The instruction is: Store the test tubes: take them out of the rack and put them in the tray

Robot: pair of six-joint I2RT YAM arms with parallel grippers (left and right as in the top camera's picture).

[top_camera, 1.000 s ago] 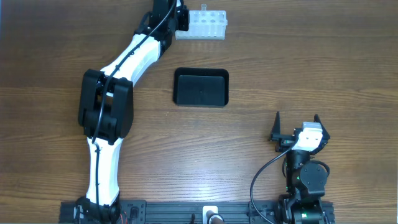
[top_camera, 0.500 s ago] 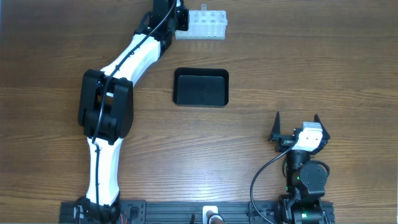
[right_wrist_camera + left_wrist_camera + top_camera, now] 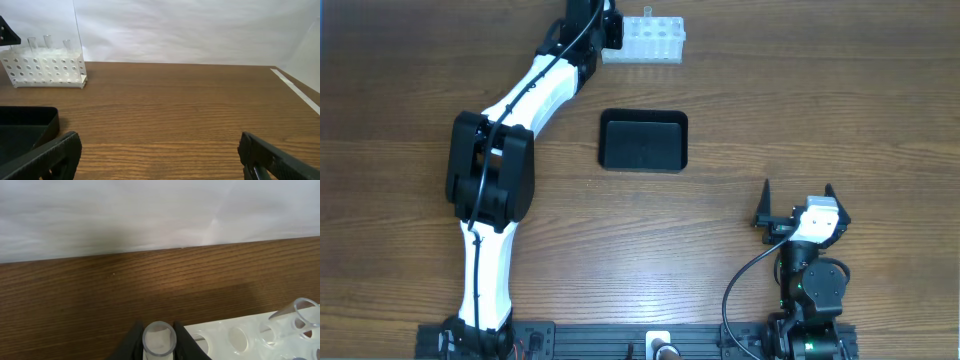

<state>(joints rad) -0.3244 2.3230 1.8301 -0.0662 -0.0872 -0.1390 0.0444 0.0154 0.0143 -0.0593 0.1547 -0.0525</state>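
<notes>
Top view: one rack (image 3: pixel 655 45), one tray (image 3: pixel 643 141)

Bench (image 3: pixel 860 110): brown wood, I see grain running sideways.
Backdrop (image 3: pixel 150 215): plain white, rising behind the bench's far edge.
Strip (image 3: pixel 296 91): pale, lying on the bench.

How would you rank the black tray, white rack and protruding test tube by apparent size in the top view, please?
1. black tray
2. white rack, only slightly smaller
3. test tube, by far the smallest
</notes>
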